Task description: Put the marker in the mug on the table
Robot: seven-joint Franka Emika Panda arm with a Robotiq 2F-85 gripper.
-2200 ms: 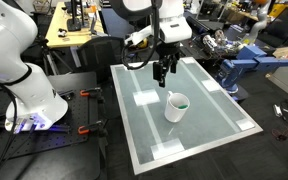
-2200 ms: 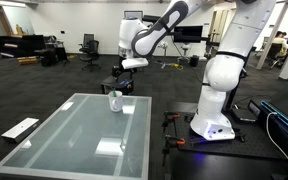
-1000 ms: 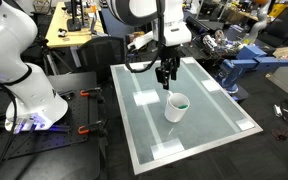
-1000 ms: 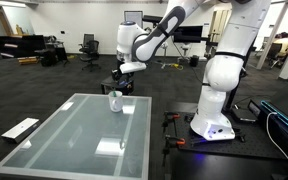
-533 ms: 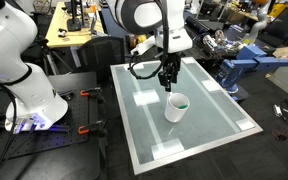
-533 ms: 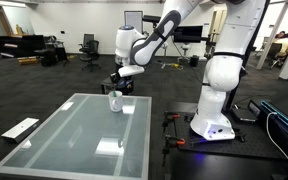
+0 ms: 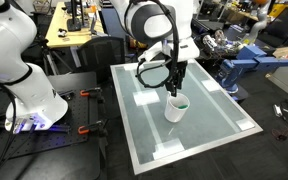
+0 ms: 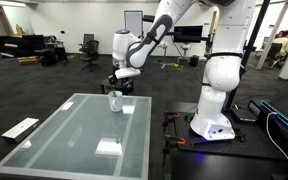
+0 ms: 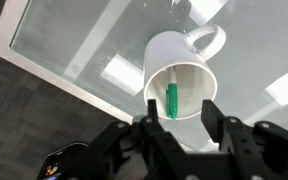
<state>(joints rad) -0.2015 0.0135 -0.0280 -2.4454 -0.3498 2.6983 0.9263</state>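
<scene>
The wrist view looks straight down into the white mug [image 9: 179, 62], which stands upright on the glass table [image 9: 64, 40]. The green marker [image 9: 171, 98] leans inside it against the near wall. My gripper [image 9: 180, 108] hovers above the mug's rim. Its black fingers [image 9: 151, 114] stand apart with nothing between them, so it is open. In both exterior views the gripper [image 7: 174, 86] [image 8: 117, 86] hangs just over the mug [image 7: 175, 108] [image 8: 115, 102]. A touch of green shows at the rim.
White tape rectangles [image 7: 147, 98] mark the table [image 7: 219, 122]. Its near edge drops to dark floor [image 9: 24, 110]. The white robot base [image 8: 216, 95] stands beside the table. Cluttered wooden workbenches [image 7: 74, 35] and blue equipment [image 7: 242, 65] lie behind.
The arm has shifted sideways until the gripper sits right over the mug, and the wrist has turned. The fingers look closer together than before. The mug has not moved.
</scene>
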